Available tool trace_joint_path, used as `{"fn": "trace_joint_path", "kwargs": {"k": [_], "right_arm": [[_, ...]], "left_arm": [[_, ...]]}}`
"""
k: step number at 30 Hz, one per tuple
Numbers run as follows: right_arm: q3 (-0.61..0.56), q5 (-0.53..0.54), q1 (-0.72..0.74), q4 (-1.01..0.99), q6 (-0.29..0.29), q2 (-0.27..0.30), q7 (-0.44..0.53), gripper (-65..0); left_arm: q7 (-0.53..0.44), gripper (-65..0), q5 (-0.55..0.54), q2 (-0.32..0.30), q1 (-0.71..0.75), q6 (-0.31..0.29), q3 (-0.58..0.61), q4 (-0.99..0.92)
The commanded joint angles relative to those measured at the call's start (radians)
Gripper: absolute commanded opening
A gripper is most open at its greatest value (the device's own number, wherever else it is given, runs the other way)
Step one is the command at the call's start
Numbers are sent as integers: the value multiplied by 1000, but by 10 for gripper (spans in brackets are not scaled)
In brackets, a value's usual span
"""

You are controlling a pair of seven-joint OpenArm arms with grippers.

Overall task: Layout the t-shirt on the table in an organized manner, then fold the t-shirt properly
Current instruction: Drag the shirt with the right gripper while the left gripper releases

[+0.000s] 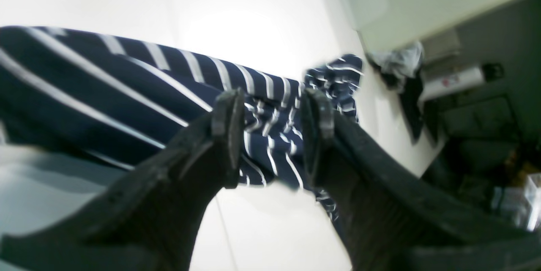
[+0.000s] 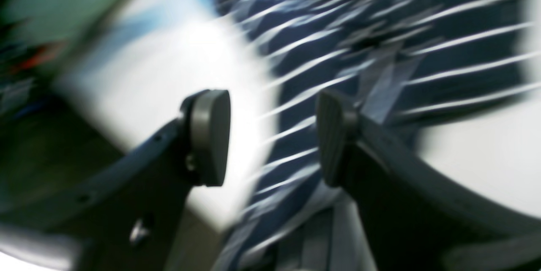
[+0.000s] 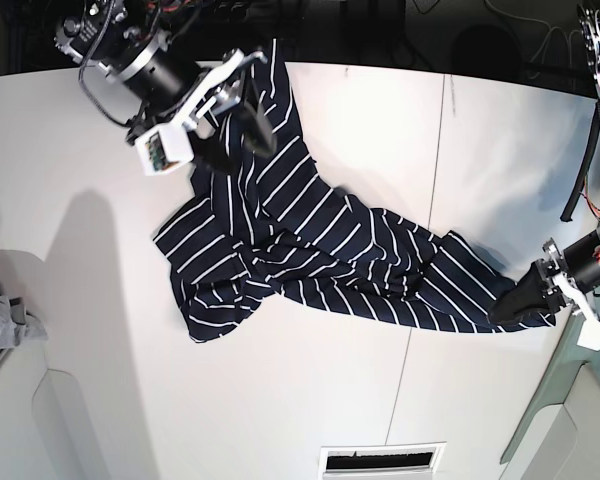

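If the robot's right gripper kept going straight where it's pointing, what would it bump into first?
Most likely the t-shirt: striped fabric fills the gap ahead of the open right gripper, though blur hides how far off it is.

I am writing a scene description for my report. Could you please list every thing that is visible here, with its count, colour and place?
t-shirt: one, dark navy with thin white stripes, spread crumpled across the middle of the table, one end hanging over the far edge.
table: one, white, with a thin dark seam, fills most of the base view.
grey cloth: one, grey, at the left edge of the base view.
vent grille: one, white with dark slots, at the near edge of the base view.
right gripper: one, black, jaws apart over the shirt at the table's far edge, holding nothing.
left gripper: one, black, shirt fabric between its fingers, at the shirt's other end.
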Motion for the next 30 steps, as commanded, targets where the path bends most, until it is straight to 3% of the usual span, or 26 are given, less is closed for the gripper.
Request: {"fn": "trace_joint_path", "kwargs": {"k": [1,2,4,8,12,20,22,26,28,30], "right_arm": [[19,-11,45,8,-52,-5,29,-327],[38,-38,88,-7,-108,-6,29,-327],[71,-80,169,-59,-166,-11,29,-327],[84,-83,310,-237,-152,-11,32,-327],[58,-112,432,-425,-135,-11,69,-327],[-50,-138,628,-802,-134,-11,74,-333],[-82,-156,651,-863,-135,-11,76,-394],[-103,-227,683,-907,-135,-10,141,-605],[-92,-246,693,-895,-135,-10,183,-647],[-74,-243,704,-874,-138,-10,187,-650]], "left_arm": [[-12,-401,-32,-14,5,-12,4,67],[-12,-401,-29,-11,31,-12,19,122],[-22,-401,5,3,85,-12,63,231],[-150,-401,182,51,174,-12,205,373],[-255,-400,382,136,204,-12,346,376],[-390,-401,612,261,250,-12,536,371],[-410,-401,659,287,266,-12,554,365],[-410,-401,693,325,267,0,563,290],[-428,-401,693,329,268,20,563,236],[-433,-401,693,329,268,20,563,178]]}}
